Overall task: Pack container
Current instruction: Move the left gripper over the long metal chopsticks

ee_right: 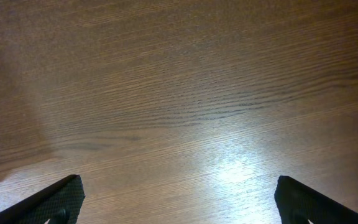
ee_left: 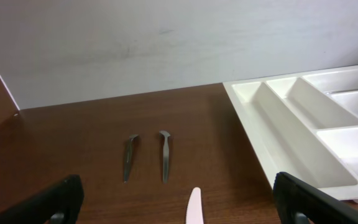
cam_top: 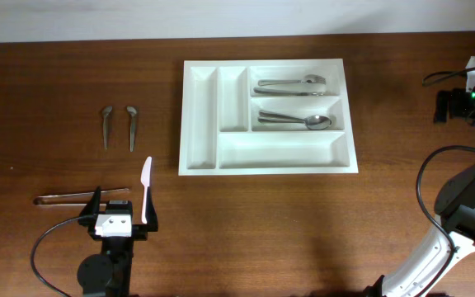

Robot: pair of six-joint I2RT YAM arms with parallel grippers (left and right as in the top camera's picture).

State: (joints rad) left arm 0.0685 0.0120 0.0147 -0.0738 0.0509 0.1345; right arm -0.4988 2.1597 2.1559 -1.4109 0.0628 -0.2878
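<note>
The container (cam_top: 186, 115), a white cutlery tray, lies at the back centre of the table. A metal spoon (cam_top: 291, 84) rests in one long compartment and another spoon (cam_top: 297, 120) in the one below it. The tray's left rim (ee_left: 248, 121) shows at the right of the left wrist view. My left gripper (cam_top: 124, 206) stands open near the front left, and a white plastic knife (cam_top: 146, 188) lies along its right finger. That knife's tip (ee_left: 194, 210) shows between the wide jaws of the left gripper (ee_left: 182, 200). My right gripper (ee_right: 179, 202) hangs open over bare wood, holding nothing.
Two short metal pieces (cam_top: 105, 125) (cam_top: 132, 126) lie side by side left of the tray; the left wrist view has them (ee_left: 129, 157) (ee_left: 165, 154) ahead of the jaws. Metal tongs (cam_top: 81, 196) lie at the front left. The right arm (cam_top: 468, 206) rises along the right edge.
</note>
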